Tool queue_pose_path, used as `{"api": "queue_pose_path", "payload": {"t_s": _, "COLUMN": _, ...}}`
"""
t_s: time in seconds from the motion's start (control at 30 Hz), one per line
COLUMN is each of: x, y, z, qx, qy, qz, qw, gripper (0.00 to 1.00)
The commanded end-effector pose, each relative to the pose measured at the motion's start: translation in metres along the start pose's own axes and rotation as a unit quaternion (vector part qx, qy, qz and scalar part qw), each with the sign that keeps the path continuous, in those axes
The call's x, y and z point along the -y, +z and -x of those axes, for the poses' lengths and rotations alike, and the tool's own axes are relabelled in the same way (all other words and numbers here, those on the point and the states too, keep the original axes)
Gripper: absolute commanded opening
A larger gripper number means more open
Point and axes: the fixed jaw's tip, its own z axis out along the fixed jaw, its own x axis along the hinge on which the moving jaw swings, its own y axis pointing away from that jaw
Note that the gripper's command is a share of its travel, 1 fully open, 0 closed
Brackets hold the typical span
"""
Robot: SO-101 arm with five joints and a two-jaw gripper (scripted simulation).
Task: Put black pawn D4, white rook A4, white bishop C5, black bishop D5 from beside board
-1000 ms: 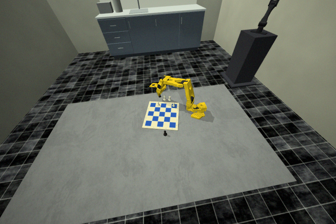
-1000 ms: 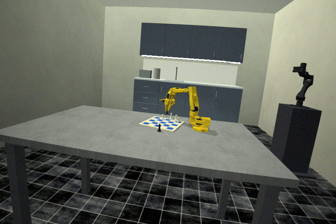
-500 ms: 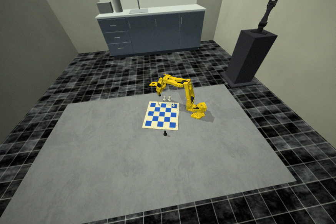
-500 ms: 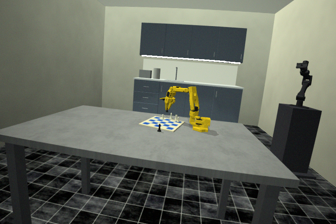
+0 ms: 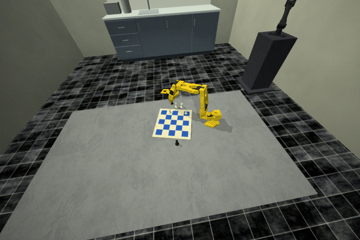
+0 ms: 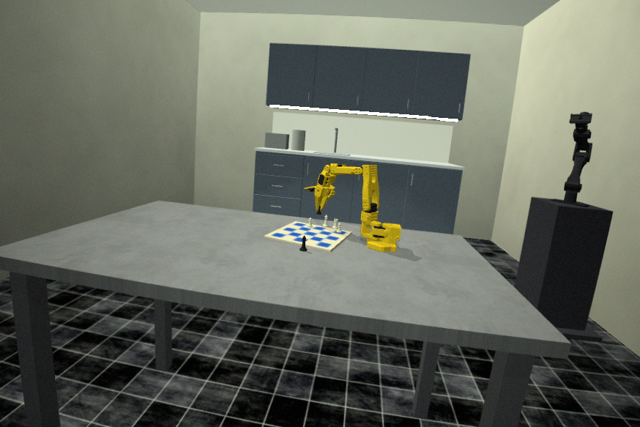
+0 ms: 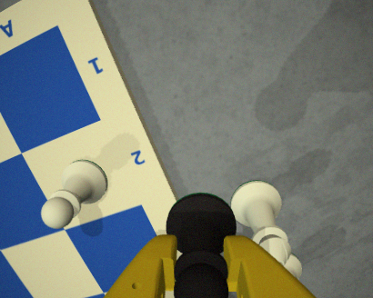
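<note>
My gripper (image 5: 171,101) (image 6: 318,209) (image 7: 200,243) is shut on the black pawn (image 7: 200,220) and holds it in the air near the board's back edge. The board (image 5: 164,132) (image 6: 271,235) (image 7: 117,106) has blue and cream squares. The white bishop (image 5: 176,105) (image 6: 325,221) (image 7: 257,202) and white rook (image 5: 181,105) (image 6: 335,224) stand upright behind the board. The black bishop (image 5: 176,143) (image 6: 303,244) stands upright in front of it. The fingers hide part of the pawn.
A white pawn (image 5: 169,111) (image 6: 310,223) (image 7: 84,182) stands on A2. Another small white piece (image 5: 185,112) (image 6: 338,228) stands on A5. The yellow arm's base (image 5: 212,119) (image 6: 382,236) is right of the board.
</note>
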Motion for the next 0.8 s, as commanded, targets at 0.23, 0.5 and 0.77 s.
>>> {"api": "queue_pose_path", "payload": {"t_s": 0.23, "x": -0.066, "y": -0.019, "z": -0.063, "qx": 0.009, "qy": -0.164, "qz": 0.046, "qw": 0.985, "gripper": 0.0}}
{"api": "queue_pose_path", "payload": {"t_s": 0.5, "x": -0.103, "y": -0.028, "z": -0.099, "qx": 0.009, "qy": -0.284, "qz": 0.08, "qw": 0.955, "gripper": 0.0}}
{"api": "queue_pose_path", "payload": {"t_s": 0.77, "x": -0.124, "y": -0.034, "z": -0.12, "qx": 0.009, "qy": -0.359, "qz": 0.101, "qw": 0.928, "gripper": 0.0}}
